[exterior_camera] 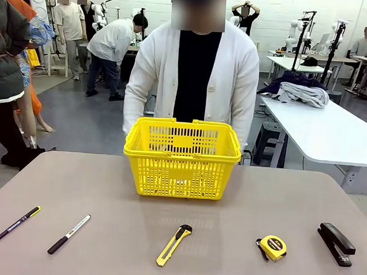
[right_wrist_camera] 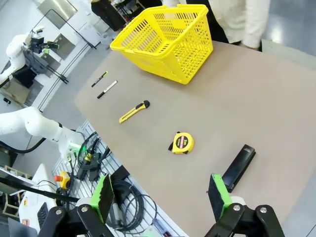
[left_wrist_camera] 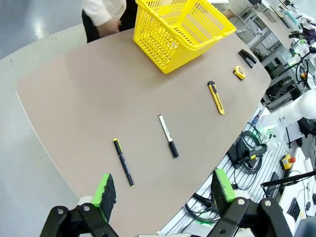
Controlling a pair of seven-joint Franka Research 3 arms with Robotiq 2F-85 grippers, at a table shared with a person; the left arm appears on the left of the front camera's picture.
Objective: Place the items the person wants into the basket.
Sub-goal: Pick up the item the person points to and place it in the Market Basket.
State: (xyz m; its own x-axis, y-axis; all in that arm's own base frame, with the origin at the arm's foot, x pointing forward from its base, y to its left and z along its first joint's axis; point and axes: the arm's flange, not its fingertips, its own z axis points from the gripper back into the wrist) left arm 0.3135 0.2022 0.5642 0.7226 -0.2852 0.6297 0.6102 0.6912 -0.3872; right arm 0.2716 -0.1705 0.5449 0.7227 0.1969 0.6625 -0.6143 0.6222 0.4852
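Left pincer (left_wrist_camera: 163, 190): jaws spread wide, gripping nothing, touching nothing. It hangs above the near-left edge of the surface (exterior_camera: 107, 189), and in its wrist view the pen (exterior_camera: 18, 223) is the closest thing ahead of the fingers.

Right pincer (right_wrist_camera: 160, 192): also spread wide and empty, clear of everything. It hangs off the near-right edge, and the stapler (exterior_camera: 335, 243) is nearest to it in its own view.

Count for you:
- 1 basket (exterior_camera: 180, 174)
- 1 pen
- 1 marker (exterior_camera: 69, 234)
- 1 utility knife (exterior_camera: 174, 245)
- 1 tape measure (exterior_camera: 272, 247)
- 1 stapler
- 2 pincers
- 1 person (exterior_camera: 196, 70) at this surface

Layout: the five tools lie in one row along the robot's side. From the robot's left to right they run pen, marker, utility knife, tape measure, stapler, and each is well apart from the next. The pen and marker lie at a similar slant. The utility knife lies diagonal with its black tip toward the far side. The tape measure lies flat.

The basket stands upright at the far middle of the surface, apart from every tool. The person stands at the far edge, right behind it, arms down toward its far rim.
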